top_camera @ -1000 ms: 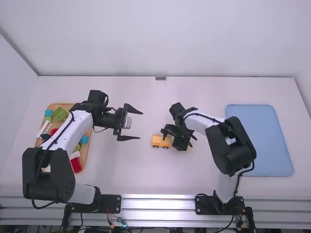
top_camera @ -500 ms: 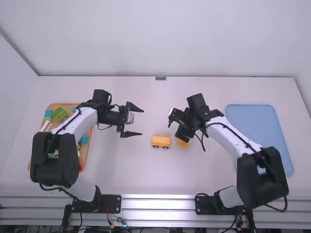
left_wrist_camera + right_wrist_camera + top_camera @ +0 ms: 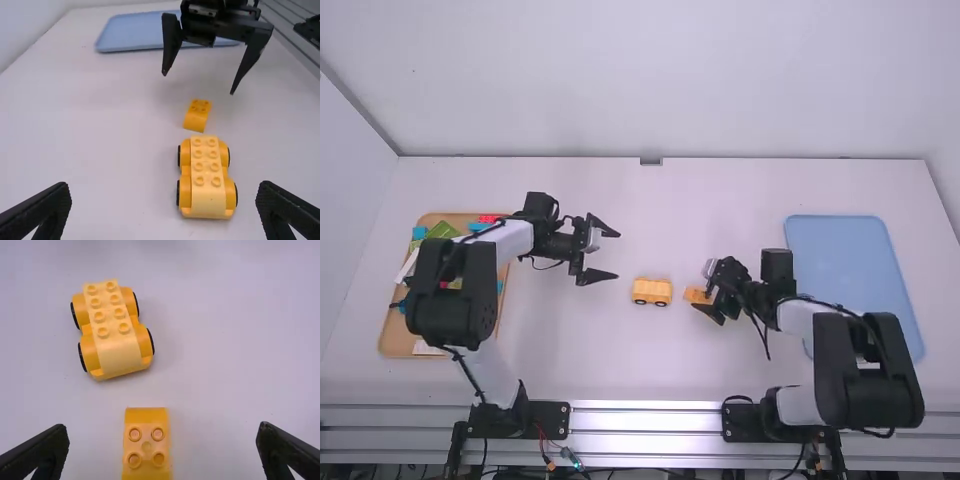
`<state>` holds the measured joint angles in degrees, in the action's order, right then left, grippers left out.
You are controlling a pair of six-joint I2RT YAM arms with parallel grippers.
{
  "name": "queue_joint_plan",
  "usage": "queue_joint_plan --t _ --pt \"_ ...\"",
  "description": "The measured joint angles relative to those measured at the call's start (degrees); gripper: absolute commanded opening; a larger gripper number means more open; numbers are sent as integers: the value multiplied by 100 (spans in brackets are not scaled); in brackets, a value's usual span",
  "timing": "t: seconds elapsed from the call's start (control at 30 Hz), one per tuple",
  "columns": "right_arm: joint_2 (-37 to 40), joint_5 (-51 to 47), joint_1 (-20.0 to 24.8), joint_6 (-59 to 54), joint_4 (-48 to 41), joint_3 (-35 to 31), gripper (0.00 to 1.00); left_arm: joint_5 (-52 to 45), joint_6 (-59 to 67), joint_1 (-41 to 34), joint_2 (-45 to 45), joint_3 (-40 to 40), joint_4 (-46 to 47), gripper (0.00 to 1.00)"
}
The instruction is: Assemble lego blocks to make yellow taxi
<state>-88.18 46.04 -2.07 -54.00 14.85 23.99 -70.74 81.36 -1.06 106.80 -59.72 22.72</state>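
The yellow wheeled car base [image 3: 652, 291] rests at mid-table, with studs on top in the left wrist view [image 3: 205, 175]. Just right of it, apart, lies a small orange-yellow block [image 3: 697, 295] with several studs [image 3: 146, 445]. My right gripper [image 3: 706, 288] is by that block's right side, low over the table; its fingers stand wide apart in the right wrist view [image 3: 162, 450], the block between and beyond them, ungripped. Left of the car base my left gripper [image 3: 611, 254] hangs open and holds nothing; its fingers are spread in the left wrist view [image 3: 162, 210].
A wooden tray [image 3: 395, 346] of mixed coloured blocks lies at the left, partly under the left arm. At the right is a blue tray [image 3: 850, 260], with the right arm over its near left corner. Metal rails [image 3: 645, 420] run along the near edge.
My right gripper has risen a little and turned at the small block, uncovering it and the car base. The left arm's links have shifted right, while its gripper moved only slightly.
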Motion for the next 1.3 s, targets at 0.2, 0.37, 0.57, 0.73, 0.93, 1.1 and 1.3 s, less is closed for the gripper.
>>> queue_joint_plan --t 0.2,0.37,0.57,0.73,0.93,1.1,1.3 --pt "-1012 468 225 -186 627 -87 90 -2 -133 -382 0 0 -96 99" --pt "-1499 682 350 -511 568 -31 81 -4 -155 -551 0 0 -94 99" --pt "-1810 804 461 -721 929 -4 71 -151 -212 -560 0 0 -9 99" --pt "-2122 896 459 -767 1279 7 63 -219 -214 -560 0 0 61 99" --pt "-2378 1191 459 -776 1344 114 49 -216 -212 -560 0 0 103 99" --pt "-2385 1196 459 -772 1342 125 33 -210 -212 -560 0 0 107 99" --pt "-2385 1196 459 -767 1351 122 22 -98 -212 -560 0 0 203 99"
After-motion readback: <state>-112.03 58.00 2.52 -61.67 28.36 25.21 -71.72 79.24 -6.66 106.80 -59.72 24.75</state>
